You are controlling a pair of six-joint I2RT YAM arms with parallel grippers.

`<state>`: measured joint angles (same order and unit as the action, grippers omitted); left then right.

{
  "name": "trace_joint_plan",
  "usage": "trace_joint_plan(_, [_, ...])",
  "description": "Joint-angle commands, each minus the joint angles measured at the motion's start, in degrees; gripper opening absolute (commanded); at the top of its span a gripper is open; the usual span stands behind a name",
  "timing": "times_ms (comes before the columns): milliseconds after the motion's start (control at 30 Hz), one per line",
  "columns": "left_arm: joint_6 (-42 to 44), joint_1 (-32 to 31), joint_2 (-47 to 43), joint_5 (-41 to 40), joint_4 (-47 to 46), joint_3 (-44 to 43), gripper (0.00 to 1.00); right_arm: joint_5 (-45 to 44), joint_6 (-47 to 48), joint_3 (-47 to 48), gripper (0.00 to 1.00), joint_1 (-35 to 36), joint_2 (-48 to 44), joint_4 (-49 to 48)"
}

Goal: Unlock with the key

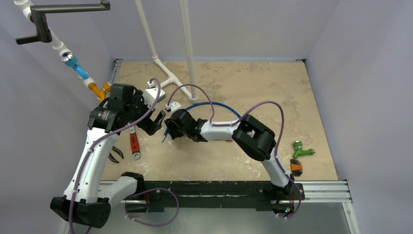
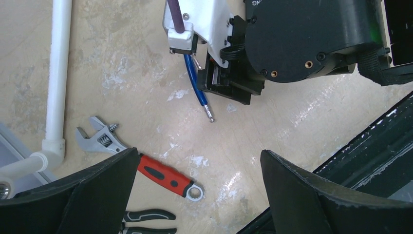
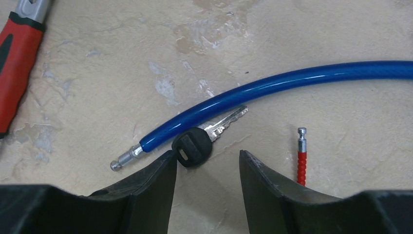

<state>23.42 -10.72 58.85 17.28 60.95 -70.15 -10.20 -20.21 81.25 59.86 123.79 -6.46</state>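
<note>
Tan tabletop (image 3: 341,29) bears key (image 3: 210,133), blade angled away rightward; left pincer (image 2: 198,155) and right pincer (image 3: 207,157) released.

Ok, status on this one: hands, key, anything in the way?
Left hand open, empty. Right hand open; key flat on table at its fingertips, ungripped. Blue cable runs alongside key blade.

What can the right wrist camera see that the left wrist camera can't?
Only the right wrist view: the key's black head lying beside the blue cable, and a red-sleeved pin. Only the left wrist view: a white pipe and pliers. Both: that cable's metal tip and the red-handled wrench.
</note>
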Motion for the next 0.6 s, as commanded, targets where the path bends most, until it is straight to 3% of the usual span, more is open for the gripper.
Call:
trace_joint_plan(0, [0.7,0.8,-0.8,-0.1,-0.7,-2.1,0.97,2.0,-1.2,2.3,0.49,0.3,1.0,1.6])
trace_joint_plan(433, [0.6,0.9,-1.2,0.1,-0.7,-1.9,0.97,-0.9,-1.4,6.7,0.50,0.4,5.4,6.2])
trace_joint_plan(567, [0.9,1.0,-1.2,-0.2,-0.8,-2.0,0.97,-3.0,-0.3,5.3,0.46,1.1,5.5,6.4])
